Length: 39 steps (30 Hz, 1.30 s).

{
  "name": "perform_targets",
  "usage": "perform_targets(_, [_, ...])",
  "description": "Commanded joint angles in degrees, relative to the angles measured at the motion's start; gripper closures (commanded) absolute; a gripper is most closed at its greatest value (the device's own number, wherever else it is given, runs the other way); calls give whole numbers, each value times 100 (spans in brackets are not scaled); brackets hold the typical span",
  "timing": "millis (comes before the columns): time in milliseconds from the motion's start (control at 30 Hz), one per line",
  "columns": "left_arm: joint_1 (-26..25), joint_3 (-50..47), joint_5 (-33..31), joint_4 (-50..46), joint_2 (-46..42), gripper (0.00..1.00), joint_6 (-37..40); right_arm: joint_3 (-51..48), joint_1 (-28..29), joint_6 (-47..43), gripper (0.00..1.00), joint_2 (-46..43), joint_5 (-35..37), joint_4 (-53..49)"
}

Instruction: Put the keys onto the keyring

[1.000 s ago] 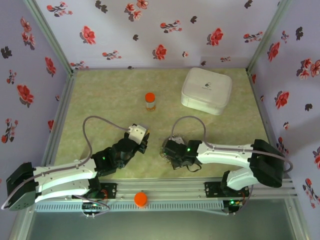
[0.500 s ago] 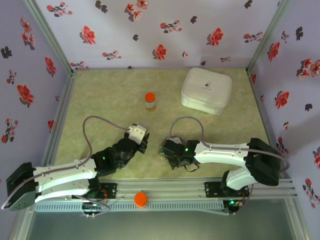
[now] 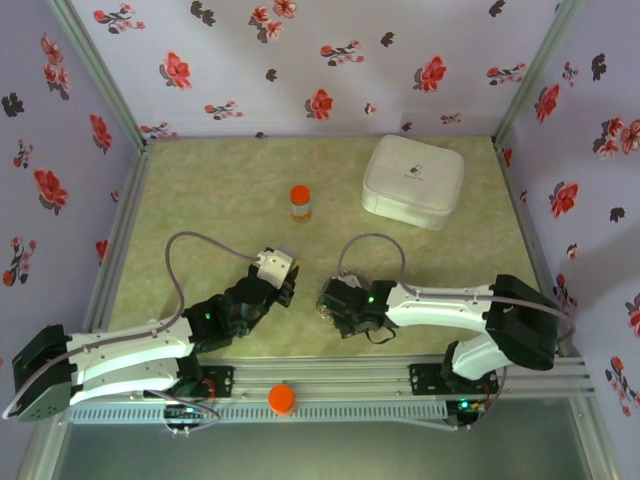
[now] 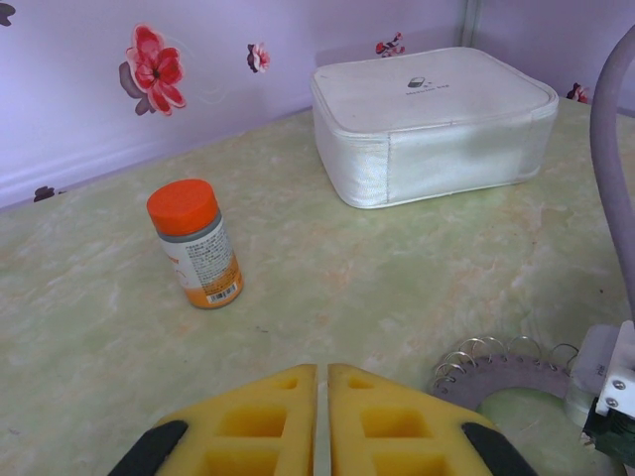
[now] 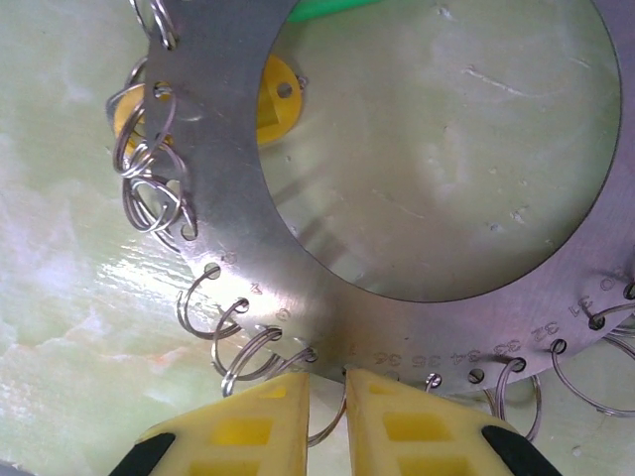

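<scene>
Flat grey keyring (image 5: 228, 149), yellow key (image 5: 270, 104) beneath

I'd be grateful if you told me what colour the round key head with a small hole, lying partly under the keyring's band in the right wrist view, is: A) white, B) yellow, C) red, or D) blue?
B: the yellow key head pokes out from beneath the grey metal band of the keyring.

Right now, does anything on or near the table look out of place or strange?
An orange-capped object sits on the near metal rail, off the green table. A yellow key head lies partly hidden under the keyring; whether it is hooked on, I cannot tell. Nothing looks spilled or broken.
</scene>
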Motion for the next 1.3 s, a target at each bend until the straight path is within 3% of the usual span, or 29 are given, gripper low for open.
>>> perform_targets(0, [43, 32, -177, 13, -32, 87, 41, -81, -12, 157, 82, 69, 95, -4])
perform_targets(267, [43, 40, -171, 4, -37, 87, 48, -96, -13, 374, 79, -10, 147, -81])
perform_targets(533, [43, 32, -166, 4, -50, 87, 55, -337, -30, 1178, 74, -891, 332, -183])
perform_targets(700, [43, 14, -163, 65, -25, 87, 61, -947, -73, 1713, 73, -1417, 42, 316])
perform_targets(1067, [43, 41, -127, 52, 16, 87, -10, -1786, -324, 2144, 71, -1371, -569, 1855])
perform_targets(1267, [43, 41, -111, 39, 25, 87, -44, -2004, -407, 2201, 71, -1394, -597, 2156])
